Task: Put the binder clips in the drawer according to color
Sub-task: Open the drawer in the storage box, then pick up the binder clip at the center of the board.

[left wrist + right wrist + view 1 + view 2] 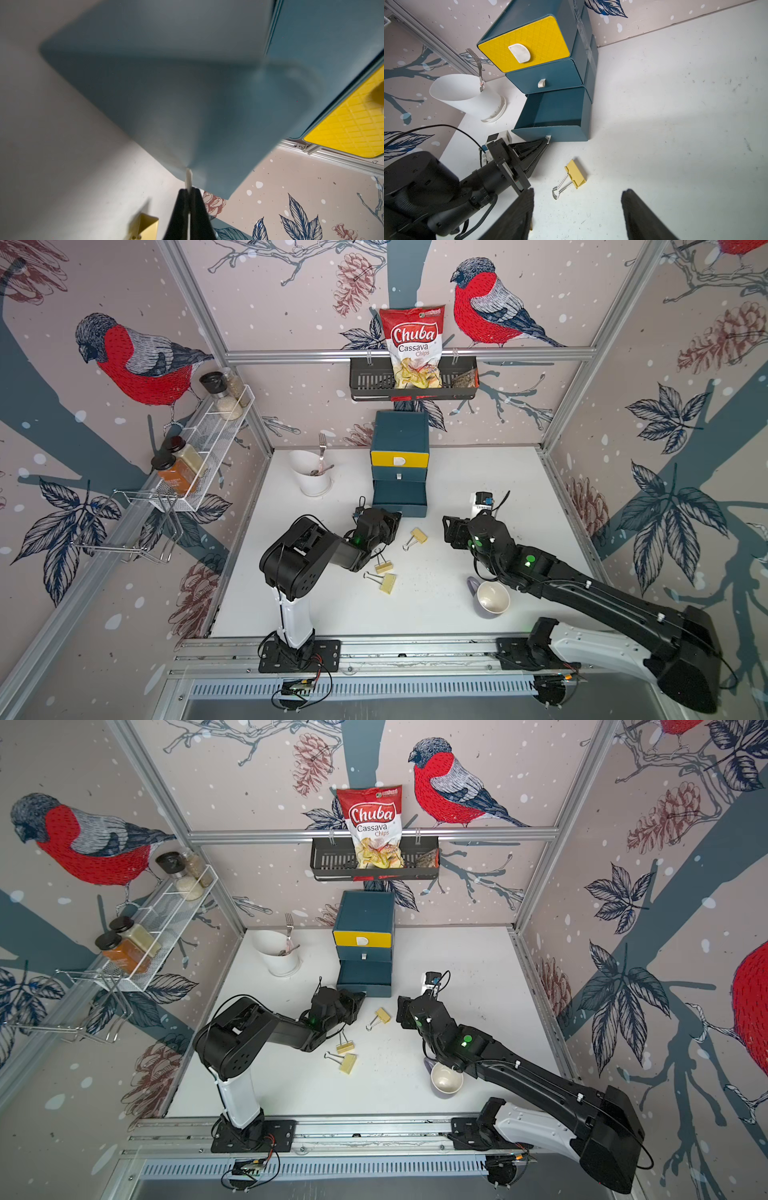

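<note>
Drawer (556, 72) tab (188, 176) pinched, left fingers (533, 149); right fingers (643, 216) apart, empty; Chuba chips bag (411, 344).

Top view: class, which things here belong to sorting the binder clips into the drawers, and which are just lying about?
Job: three yellow binder clips, drawer chest, left tool shut on the bottom drawer's pull tab.
Lying about: mug, white cup with fork, chips bag, spice jars.

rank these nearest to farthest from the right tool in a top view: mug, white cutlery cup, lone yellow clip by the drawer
1. lone yellow clip, beside the right tool
2. mug, toward the front
3. white cutlery cup, at the back
</note>
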Controlling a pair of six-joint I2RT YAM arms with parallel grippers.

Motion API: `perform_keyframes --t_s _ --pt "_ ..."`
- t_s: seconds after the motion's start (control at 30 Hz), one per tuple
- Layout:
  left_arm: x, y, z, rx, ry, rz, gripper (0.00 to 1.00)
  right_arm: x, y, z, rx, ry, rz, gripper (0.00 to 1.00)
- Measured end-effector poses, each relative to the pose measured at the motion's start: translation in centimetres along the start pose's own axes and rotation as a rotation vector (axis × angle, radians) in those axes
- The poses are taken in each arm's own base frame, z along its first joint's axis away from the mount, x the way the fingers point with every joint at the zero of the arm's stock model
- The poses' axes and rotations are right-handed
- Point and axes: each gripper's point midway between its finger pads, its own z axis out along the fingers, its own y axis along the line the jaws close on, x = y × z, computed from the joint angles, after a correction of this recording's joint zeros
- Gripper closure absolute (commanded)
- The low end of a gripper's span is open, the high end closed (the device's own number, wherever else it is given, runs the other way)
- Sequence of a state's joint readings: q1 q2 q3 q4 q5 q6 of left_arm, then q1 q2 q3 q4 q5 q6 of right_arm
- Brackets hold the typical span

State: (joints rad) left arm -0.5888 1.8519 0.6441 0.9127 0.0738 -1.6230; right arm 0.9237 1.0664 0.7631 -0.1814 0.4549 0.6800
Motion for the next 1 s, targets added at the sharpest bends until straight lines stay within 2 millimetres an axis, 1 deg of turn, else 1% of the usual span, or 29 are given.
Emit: perform_keyframes --t_s 0.23,0.4,0.5,0.53,0.63,0.67,0.73,0.83,0.93,1.0 --pt "0.9 1.7 -1.3 -0.032 0.003 0.006 1.00 2.0 -0.1 1.4 0.084 0.083 0.013 0.27" --pt "1.3 2.0 -1.8 -0.031 0.011 0.002 1.00 3.8 0.0 2.7 0.136 0.141 0.033 0.27" --pt "1.4 2.0 -2.0 -0.029 0.011 0.003 1.00 4.9 -0.4 3.4 0.170 0.168 0.058 0.27" --pt "1.4 1.9 -2.1 -0.026 0.011 0.004 0.94 5.2 -0.5 3.6 0.180 0.174 0.063 0.27" --pt "1.5 1.3 -2.3 -0.015 0.011 0.008 0.63 6.1 -0.9 4.5 0.215 0.197 0.098 0.26" --pt "1.5 1.0 -2.4 -0.011 0.012 0.013 0.56 6.4 -1.0 4.9 0.226 0.208 0.115 0.26" --pt "1.6 0.6 -2.7 -0.008 0.010 0.015 0.50 7.0 -0.9 5.7 0.246 0.231 0.142 0.26" --pt "1.7 -0.3 -3.2 -0.002 0.001 0.028 0.44 7.8 -0.4 6.9 0.268 0.260 0.184 0.25" --pt "2.3 -1.1 -3.9 0.004 0.007 0.038 0.42 8.7 0.1 8.2 0.296 0.293 0.220 0.23" --pt "2.5 -1.2 -4.7 -0.002 0.008 0.047 0.42 9.1 0.5 9.0 0.309 0.307 0.248 0.23"
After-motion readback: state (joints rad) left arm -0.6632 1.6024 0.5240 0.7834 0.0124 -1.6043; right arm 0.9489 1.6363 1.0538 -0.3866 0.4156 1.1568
